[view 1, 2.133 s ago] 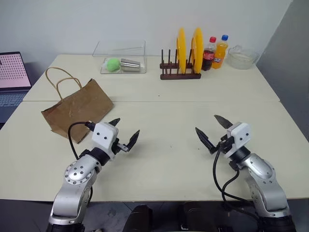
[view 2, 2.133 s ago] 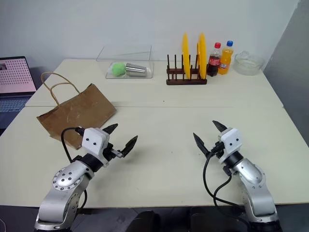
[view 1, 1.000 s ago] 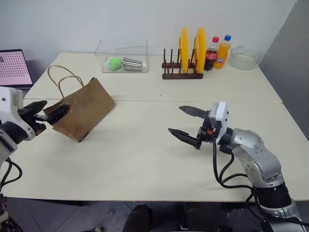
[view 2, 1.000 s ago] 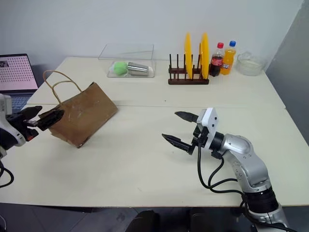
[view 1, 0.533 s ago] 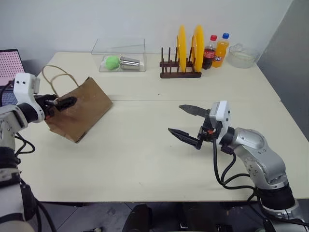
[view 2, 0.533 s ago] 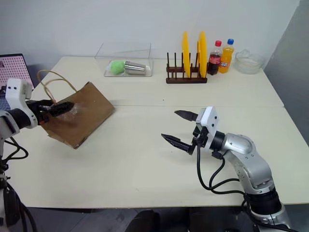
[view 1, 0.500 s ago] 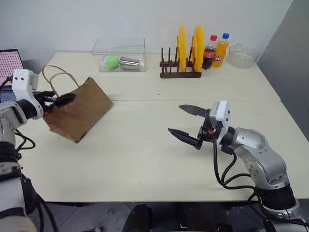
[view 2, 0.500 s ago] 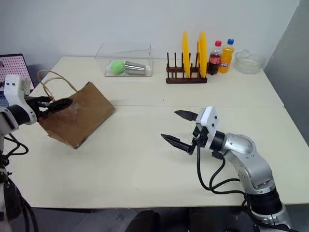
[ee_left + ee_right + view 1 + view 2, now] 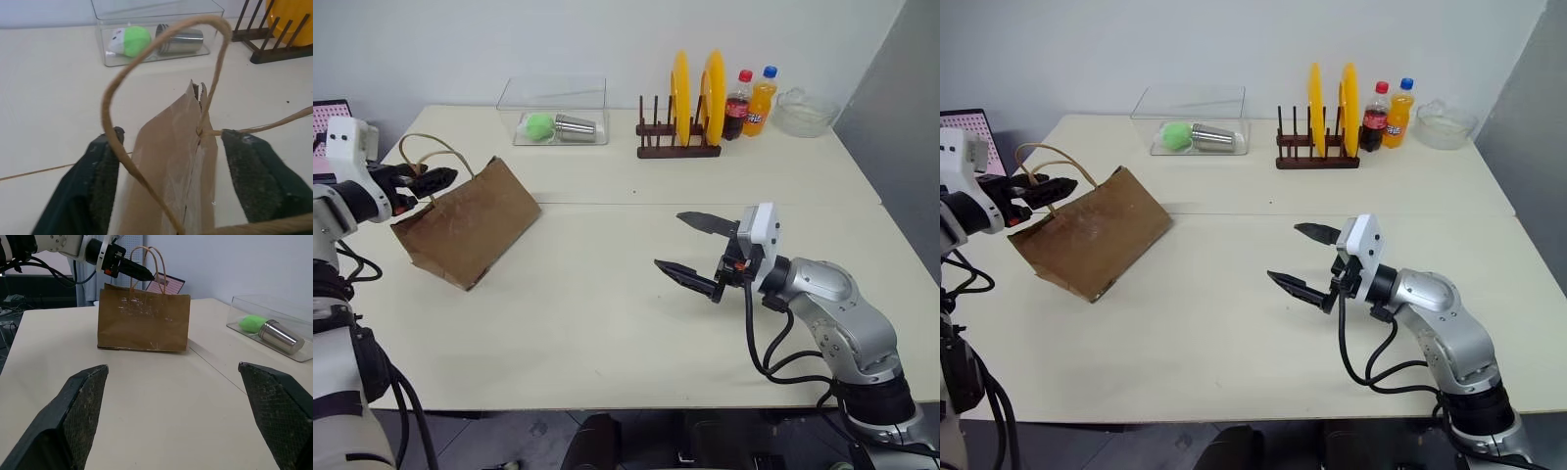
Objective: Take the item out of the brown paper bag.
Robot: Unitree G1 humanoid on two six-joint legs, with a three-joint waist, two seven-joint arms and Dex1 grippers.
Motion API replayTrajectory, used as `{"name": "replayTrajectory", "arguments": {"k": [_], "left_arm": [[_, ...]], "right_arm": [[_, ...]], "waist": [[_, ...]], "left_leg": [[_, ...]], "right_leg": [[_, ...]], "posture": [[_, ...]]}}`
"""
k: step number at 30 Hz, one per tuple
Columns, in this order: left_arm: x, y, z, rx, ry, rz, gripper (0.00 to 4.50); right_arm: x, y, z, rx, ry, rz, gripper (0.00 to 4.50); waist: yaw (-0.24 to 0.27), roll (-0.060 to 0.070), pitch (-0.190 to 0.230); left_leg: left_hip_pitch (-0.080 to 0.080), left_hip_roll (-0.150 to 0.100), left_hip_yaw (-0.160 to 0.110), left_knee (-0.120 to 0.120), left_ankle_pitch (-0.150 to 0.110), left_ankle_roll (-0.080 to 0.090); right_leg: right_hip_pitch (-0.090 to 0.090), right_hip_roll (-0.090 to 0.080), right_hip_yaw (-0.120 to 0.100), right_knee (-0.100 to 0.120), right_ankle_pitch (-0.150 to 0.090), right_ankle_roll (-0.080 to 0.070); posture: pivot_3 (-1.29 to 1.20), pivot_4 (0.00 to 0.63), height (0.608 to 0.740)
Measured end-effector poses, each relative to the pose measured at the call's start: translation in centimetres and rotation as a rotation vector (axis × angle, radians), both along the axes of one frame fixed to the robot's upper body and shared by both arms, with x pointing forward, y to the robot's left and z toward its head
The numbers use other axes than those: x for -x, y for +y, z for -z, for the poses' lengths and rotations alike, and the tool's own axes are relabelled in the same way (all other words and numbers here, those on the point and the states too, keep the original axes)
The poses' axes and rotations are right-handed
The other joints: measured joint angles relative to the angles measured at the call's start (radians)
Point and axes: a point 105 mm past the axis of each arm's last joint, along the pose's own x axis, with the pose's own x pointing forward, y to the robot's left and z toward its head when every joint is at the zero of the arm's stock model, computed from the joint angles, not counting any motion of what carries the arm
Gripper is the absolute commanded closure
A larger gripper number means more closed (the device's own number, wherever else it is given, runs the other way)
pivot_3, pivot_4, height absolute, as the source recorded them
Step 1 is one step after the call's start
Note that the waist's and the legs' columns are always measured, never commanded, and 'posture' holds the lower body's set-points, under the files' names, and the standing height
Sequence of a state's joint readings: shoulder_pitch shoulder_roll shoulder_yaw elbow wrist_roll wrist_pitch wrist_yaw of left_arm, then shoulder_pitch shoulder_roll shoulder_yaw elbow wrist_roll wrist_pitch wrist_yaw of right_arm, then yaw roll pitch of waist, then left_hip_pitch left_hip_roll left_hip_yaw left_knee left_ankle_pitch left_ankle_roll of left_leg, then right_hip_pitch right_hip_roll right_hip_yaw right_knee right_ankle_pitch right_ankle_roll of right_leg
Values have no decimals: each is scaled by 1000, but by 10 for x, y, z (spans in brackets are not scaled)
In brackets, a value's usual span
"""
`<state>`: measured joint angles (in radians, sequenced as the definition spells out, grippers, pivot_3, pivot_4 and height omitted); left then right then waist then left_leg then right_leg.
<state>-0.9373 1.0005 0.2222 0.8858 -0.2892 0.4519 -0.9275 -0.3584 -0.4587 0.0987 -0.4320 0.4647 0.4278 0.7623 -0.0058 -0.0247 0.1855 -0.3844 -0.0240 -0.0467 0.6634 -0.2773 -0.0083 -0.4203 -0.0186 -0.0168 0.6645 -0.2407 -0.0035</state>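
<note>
The left hand (image 9: 423, 180) is at the top edge of the brown paper bag (image 9: 468, 223), its fingers (image 9: 98, 181) parted on either side of the folded rim, not closed on it; a cord handle (image 9: 146, 54) loops over one finger. The right hand (image 9: 695, 250) hovers above the worktop (image 9: 607, 323), fingers spread wide, empty, well apart from the bag. The bag stands tilted at the worktop's left; its contents are hidden.

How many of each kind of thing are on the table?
Brown paper bag: 1
Soda bottles: 2, cola and orange
Yellow plates in the rack: 2, and
Clear box: 1
Green ball: 1
Steel cup: 1
Glass bowl: 1
Total: 9
</note>
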Motion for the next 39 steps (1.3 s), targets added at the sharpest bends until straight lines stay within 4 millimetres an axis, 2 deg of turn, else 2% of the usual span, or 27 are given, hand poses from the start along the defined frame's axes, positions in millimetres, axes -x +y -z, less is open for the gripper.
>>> {"name": "replayTrajectory", "arguments": {"k": [7, 13, 19, 27, 34, 39], "left_arm": [[-3, 1, -14, -16, -45, -5, 4464], [-7, -11, -25, -33, -77, 59, 4464], [-21, -43, -37, -29, -108, 173, 4464], [-40, -102, -68, -57, -191, 349, 4464], [-54, -140, -60, -65, -173, 451, 4464], [-65, -185, -60, -81, -194, 553, 4464]], "right_arm": [[-1, 1, -4, 2, -14, -5, 0], [-1, 0, -2, 11, -3, -1, 0], [5, -3, 2, 45, 15, -7, 0], [22, -16, 14, 93, 93, -9, 0], [28, -26, 23, 88, 139, 60, 0], [34, -35, 32, 65, 171, 160, 0]], "waist": [[0, -1, 0], [0, -1, 0], [3, -2, 0], [4, -5, 1], [-1, -5, 1], [4, -6, 1]], "left_leg": [[0, 0, 0, 1, 0, 0], [0, 0, 0, 1, 0, 0], [-1, 0, 0, 2, 0, 0], [-2, -1, -1, 2, 0, 0], [-2, -1, 0, 2, 0, 0], [-4, -1, 0, 2, 0, 0]], "right_leg": [[0, 0, 0, 0, 0, 0], [0, 0, 0, 1, 1, -1], [0, 0, -1, 0, 1, -1], [0, 0, -1, 0, 1, -1], [-1, 0, 0, 1, 1, 0], [-1, 0, -1, 0, 1, 0]], "posture": [[0, 150, 740], [0, 150, 740], [0, 150, 740], [0, 150, 740], [0, 150, 740], [0, 150, 740]]}}
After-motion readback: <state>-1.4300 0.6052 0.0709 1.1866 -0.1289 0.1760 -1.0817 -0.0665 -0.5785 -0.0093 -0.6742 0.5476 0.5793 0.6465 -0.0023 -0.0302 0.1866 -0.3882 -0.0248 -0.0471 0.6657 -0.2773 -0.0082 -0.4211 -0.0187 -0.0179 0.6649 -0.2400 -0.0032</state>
